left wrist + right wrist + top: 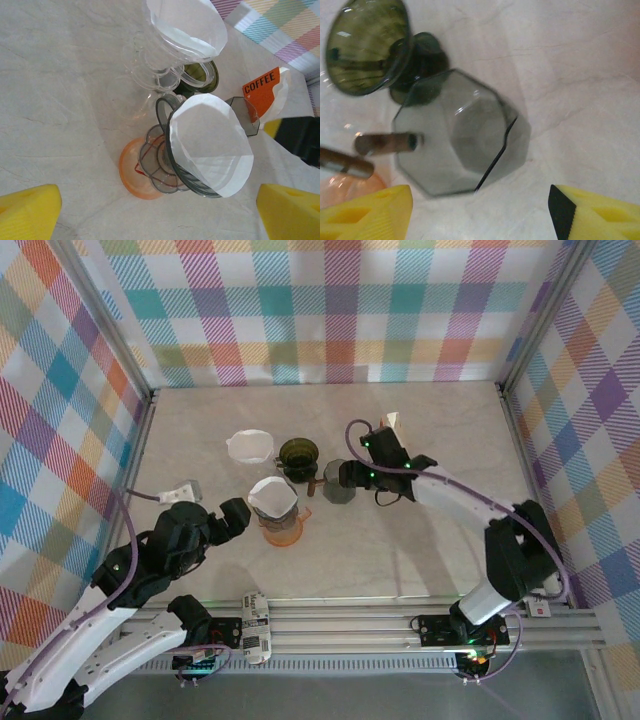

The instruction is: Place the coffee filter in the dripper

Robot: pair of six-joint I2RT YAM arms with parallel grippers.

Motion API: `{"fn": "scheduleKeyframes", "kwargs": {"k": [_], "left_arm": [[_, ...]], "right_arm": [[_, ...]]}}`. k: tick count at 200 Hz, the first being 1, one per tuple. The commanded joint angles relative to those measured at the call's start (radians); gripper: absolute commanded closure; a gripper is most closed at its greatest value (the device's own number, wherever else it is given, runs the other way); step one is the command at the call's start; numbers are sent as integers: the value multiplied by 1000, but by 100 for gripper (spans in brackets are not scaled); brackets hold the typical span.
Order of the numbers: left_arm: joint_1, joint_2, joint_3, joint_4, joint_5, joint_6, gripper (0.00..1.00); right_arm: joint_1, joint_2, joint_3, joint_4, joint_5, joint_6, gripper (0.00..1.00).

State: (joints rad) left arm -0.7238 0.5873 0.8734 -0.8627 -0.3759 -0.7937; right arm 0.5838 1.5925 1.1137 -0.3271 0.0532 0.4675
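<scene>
Centrally on the pale marble-patterned worktop (430, 540) stand three drippers and a cup in a tight cluster. At the near left of the group, a dark ribbed see-through dripper on a round orange base (150, 170) carries the white paper cone coffee filter (210, 145). The filter sits open-mouthed inside the cone and rises above its rim.

Just beyond, at the far left, a clear plastic dripper (150, 60) holds a second white paper filter (187, 25). An olive-green glass dripper (367, 45) stands at the far middle. A smoky grey octagonal cup (460, 145) lies to its near right, and a short brown wooden handle (387, 142) sticks out from that cup's left side. Farther right and toward the far side stands an orange-and-white filter pack printed COFFEE (262, 90).

The left arm's yellow fingers (30, 210) are spread wide, one at each lower corner of the left wrist view. They sit to the left of the filter-bearing dripper and touch nothing. The right arm's yellow fingers (370, 212) are likewise spread apart, with nothing pinched between them. They are set at the right edge of the octagonal cup, and contact with its rim cannot be told. Seen from above, the right arm reaches in from the near right, and its fingers end over that grey cup.
</scene>
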Motion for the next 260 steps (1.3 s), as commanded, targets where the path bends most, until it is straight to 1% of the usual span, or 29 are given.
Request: {"fn": "scheduleKeyframes", "kwargs": {"k": [1,18,30,60,87,94,122,164,178,199,225,260], "left_arm": [[11,-18,-7,-11,-2,-7,0],[11,-29,-3,-20,-9,-8,0],[12,-39,-5,-24,-14,-10,0],[12,-58,-13,-25,-22,-16,0],[12,-66,-13,-30,-24,-16,0],[12,-67,-15,-29,-23,-15,0],[12,-68,-19,-23,-18,-16,0],[12,-68,-26,-19,-38,-6,0],[12,-71,-36,-16,-49,-8,0],[12,-70,-49,4,-48,-8,0],[12,-54,-56,20,-35,-13,0],[12,-44,-59,28,-32,-17,0]], "right_arm": [[-17,71,54,-16,29,23,29],[-30,114,77,-9,31,22,33],[-34,139,95,-13,25,17,38],[-38,173,123,-34,23,8,56],[-40,150,98,-35,45,-9,68],[-40,138,87,-37,51,-18,73],[-40,81,45,-54,61,-54,81],[-35,-95,-83,-99,48,-111,84],[-13,-149,-121,-128,37,-126,84],[47,-207,-151,-199,52,-143,84],[132,-259,-169,-270,105,-152,84],[247,-243,-166,-320,174,-146,83]]}}
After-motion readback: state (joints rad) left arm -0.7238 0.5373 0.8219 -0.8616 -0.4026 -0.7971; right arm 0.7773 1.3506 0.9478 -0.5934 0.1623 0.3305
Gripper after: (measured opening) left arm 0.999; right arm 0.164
